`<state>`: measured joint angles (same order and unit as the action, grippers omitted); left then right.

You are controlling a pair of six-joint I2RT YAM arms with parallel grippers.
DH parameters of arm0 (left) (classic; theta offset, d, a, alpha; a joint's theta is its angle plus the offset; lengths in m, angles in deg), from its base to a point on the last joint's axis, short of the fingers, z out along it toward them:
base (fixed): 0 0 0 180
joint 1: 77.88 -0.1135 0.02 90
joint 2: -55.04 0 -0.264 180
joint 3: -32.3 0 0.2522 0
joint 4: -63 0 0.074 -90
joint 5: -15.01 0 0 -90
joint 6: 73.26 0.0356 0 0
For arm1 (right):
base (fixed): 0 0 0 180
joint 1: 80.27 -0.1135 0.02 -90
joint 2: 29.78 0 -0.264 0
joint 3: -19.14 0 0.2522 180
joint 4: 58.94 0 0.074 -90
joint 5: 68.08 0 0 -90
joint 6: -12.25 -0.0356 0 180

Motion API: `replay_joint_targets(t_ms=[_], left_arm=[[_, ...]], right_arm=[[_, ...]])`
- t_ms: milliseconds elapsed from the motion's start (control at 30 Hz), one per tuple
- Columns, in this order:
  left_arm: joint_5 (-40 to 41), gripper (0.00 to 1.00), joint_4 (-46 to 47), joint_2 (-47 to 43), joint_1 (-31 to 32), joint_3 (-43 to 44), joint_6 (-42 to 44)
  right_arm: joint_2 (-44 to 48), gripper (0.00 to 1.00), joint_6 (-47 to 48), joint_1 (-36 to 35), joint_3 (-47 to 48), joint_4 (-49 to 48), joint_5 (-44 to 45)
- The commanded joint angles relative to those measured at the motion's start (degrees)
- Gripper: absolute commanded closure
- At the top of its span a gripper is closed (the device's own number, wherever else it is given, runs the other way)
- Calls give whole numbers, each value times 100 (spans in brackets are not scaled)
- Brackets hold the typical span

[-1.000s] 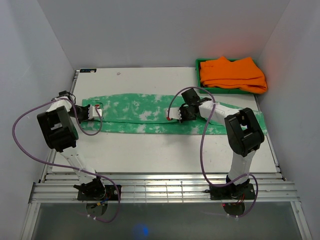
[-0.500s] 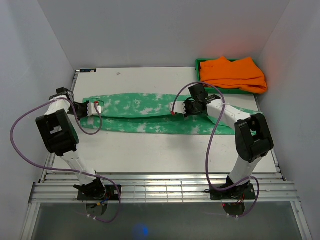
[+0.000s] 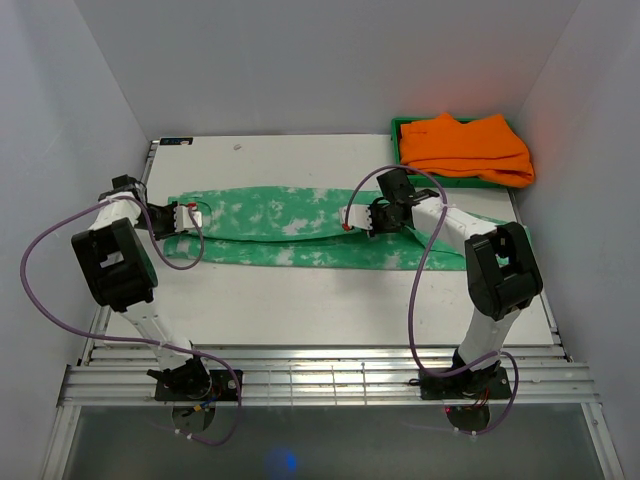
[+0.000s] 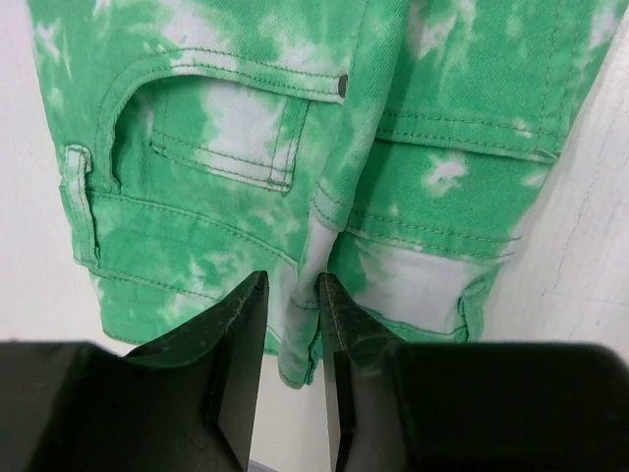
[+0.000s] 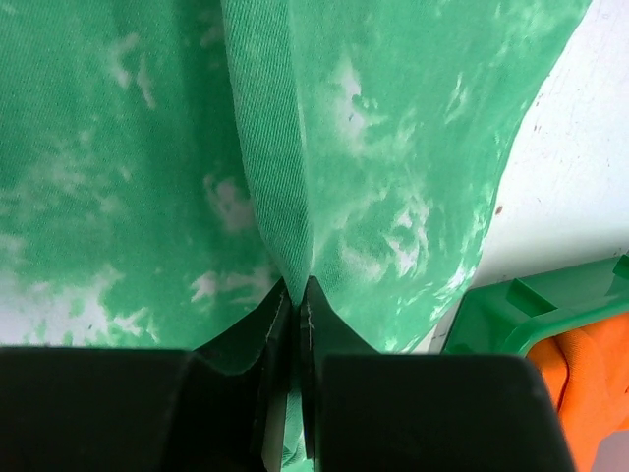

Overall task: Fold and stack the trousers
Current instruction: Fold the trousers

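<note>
The white table (image 3: 300, 310) carries the trousers (image 3: 280, 225) across its middle. Their long axis runs left to right, waist and pockets at the left, legs toward the right. At the far right, a green bin (image 3: 398, 140) holds orange garments (image 3: 465, 148). The right gripper (image 5: 295, 290) pinches a raised ridge of leg cloth. The left gripper (image 4: 292, 285) stands narrowly parted, with the waist hem between its jaws.
</note>
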<state>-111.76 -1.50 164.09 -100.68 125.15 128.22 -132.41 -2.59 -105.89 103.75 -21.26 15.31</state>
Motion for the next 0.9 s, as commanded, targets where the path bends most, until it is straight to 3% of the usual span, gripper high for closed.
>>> replay_joint_targets(t_ms=[0, 200, 233, 367, 433, 867], left_arm=[[-85, 63, 91, 1, -40, -25, 58], [117, 61, 126, 124, -31, -95, 242], [161, 64, 161, 177, -31, -87, 242], [144, 95, 153, 230, -31, 150, 6], [66, 100, -58, 178, -40, 308, -91], [-111, 100, -726, -490, -312, 239, 163]], right_arm=[[-3, 92, -62, 67, 228, 183, 55], [24, 92, -62, 67, 210, 174, 90], [24, 92, -71, 67, 227, 183, 90], [41, 92, -80, 58, 333, 253, 81], [85, 92, -89, 67, 351, 297, 99], [691, 92, -80, 67, -132, 693, -33]])
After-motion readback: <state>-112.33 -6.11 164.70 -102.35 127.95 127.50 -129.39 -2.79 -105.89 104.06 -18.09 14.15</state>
